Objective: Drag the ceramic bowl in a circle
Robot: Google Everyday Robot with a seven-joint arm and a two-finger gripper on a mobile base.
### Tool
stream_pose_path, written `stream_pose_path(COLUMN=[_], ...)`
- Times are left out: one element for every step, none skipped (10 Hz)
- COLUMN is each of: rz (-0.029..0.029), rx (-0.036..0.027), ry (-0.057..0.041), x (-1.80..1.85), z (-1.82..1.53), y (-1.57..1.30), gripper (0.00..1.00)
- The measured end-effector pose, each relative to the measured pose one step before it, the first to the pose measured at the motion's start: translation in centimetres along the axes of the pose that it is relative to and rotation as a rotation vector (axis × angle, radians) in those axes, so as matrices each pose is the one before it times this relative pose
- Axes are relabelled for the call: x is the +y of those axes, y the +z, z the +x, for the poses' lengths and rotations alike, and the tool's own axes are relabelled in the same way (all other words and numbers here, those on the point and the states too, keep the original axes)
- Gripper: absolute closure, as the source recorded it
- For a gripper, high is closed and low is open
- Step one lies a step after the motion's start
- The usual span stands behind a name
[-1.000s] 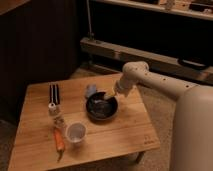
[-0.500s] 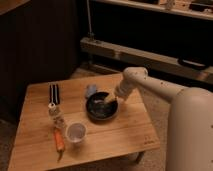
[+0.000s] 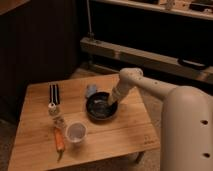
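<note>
Lowered since a second ago, gripper (image 3: 111, 102) dips inside the right rim of black ceramic bowl (image 3: 98, 111), mid wooden table (image 3: 125, 135), its grip impossible to tell

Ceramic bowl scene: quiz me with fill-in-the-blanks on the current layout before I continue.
1. The gripper sits at the ceramic bowl's ____ side in the camera view.
2. The cup nearer the camera than the bowl is ____ in colour.
3. The carrot lies just ____ of that cup in the view.
Missing words: right; white; left.
</note>
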Motion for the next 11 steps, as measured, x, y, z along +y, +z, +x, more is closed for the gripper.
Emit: stream_pose_path(rz=[0.01659,0.01339,0.01341,0.02269,0.01399,0.00937,0.00424,0.0074,0.00816,0.00505,0.01224], rx=[0.00451,-0.00043,-0.00113,-0.003,0.00079,0.00013,0.00829,0.01072,0.01074,0.00988,0.01134], ry=[-0.01861,-0.01582,-0.02393,-0.03999,-0.02287,-0.02073,-0.0101,0.00392,0.01162,0.01915,0.02657], x=[0.737,0.531,0.937,1.612,0.893,0.888,0.214,-0.624,-0.924,-0.956,-1.536], z=[-0.435,-0.506,-0.94,-1.745,-1.197,-1.618,-1.196,-0.962,-0.687,-0.078,0.429], y=[0.157,-0.087,-0.131,-0.425,-0.261,-0.066,0.17,0.305,0.344,0.238,0.144], gripper=[0.97,1.0,1.0,1.0,1.0,1.0,1.0,1.0,1.0,1.0,1.0])
